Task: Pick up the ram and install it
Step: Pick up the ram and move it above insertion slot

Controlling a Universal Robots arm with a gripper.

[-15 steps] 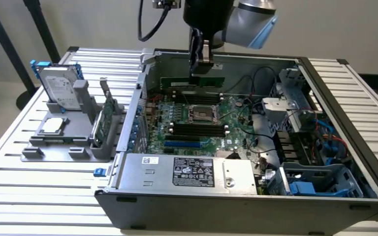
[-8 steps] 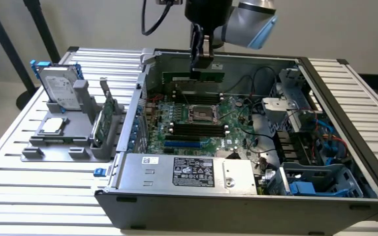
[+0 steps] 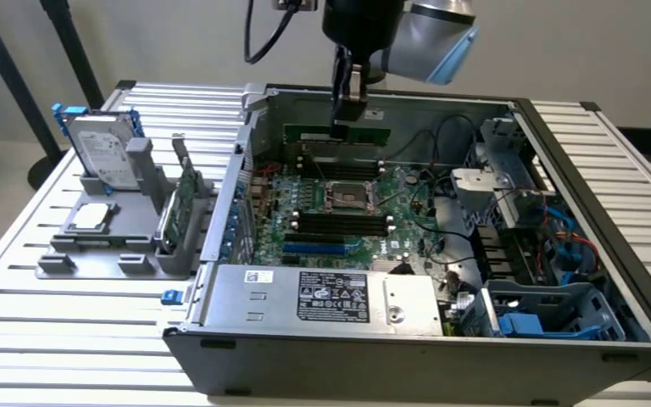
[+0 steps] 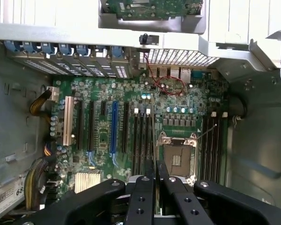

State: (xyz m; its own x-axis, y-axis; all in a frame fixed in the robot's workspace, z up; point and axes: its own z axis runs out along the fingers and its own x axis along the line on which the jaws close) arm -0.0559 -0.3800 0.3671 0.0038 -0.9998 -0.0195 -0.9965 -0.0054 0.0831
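On the slatted table (image 3: 77,314) sits the open computer case (image 3: 416,360), and your gripper (image 3: 348,114) pinches the ram (image 3: 369,134) between narrow jaws, above and just beside the CPU socket (image 3: 346,195).

Claw (image 3: 346,119) gripping ram (image 3: 308,132), above motherboard (image 3: 337,208)

Slatted metal table (image 3: 65,326) carries an open computer case (image 3: 416,365) and a grey parts stand (image 3: 88,254) (just beside, exterior view's left).
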